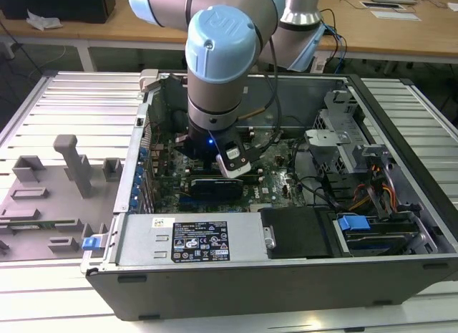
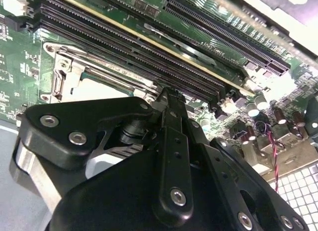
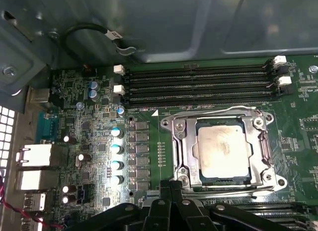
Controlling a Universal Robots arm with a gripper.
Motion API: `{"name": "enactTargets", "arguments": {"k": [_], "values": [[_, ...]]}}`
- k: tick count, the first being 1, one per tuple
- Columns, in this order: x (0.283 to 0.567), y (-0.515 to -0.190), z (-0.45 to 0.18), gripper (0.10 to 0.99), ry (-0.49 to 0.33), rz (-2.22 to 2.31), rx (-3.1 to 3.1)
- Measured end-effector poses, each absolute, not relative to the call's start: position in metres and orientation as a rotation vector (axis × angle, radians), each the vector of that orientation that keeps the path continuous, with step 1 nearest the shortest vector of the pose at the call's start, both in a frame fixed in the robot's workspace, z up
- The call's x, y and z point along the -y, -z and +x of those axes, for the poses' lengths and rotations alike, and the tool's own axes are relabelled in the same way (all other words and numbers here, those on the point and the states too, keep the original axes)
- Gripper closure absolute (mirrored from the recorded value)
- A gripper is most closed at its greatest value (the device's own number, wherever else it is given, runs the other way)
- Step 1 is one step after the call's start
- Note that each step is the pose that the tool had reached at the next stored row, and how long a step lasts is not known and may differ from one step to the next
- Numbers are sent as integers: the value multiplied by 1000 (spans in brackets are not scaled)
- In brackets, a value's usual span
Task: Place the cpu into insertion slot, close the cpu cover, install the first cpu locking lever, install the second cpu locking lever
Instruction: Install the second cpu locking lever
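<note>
Inside the open pc case (image 1: 401, 204), the pale tan square cpu (image 3: 222, 152) sits in the socket under the closed silver frame cover (image 3: 181, 141); black gripper (image 3: 170, 184) fingers together, empty, just beside it.

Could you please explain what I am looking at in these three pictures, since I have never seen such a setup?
A robot arm reaches down into an open computer case; the exterior view shows this from outside. Two cameras ride near the arm's wrist. In the first wrist view you see the green circuit board with the cpu lying in its insertion slot, the silver cpu cover framing it, and long black memory slots beside it. The gripper is the black linkage in both wrist views, close above the board; it seems to hold nothing.
</note>
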State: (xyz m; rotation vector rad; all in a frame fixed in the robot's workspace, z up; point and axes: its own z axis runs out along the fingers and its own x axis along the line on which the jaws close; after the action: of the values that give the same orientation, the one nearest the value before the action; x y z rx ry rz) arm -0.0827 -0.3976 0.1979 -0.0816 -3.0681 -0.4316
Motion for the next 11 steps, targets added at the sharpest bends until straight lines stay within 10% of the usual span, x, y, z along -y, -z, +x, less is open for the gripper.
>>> {"name": "enactTargets", "arguments": {"k": [11], "values": [[397,-197,-83,980,432,-81,3068]]}}
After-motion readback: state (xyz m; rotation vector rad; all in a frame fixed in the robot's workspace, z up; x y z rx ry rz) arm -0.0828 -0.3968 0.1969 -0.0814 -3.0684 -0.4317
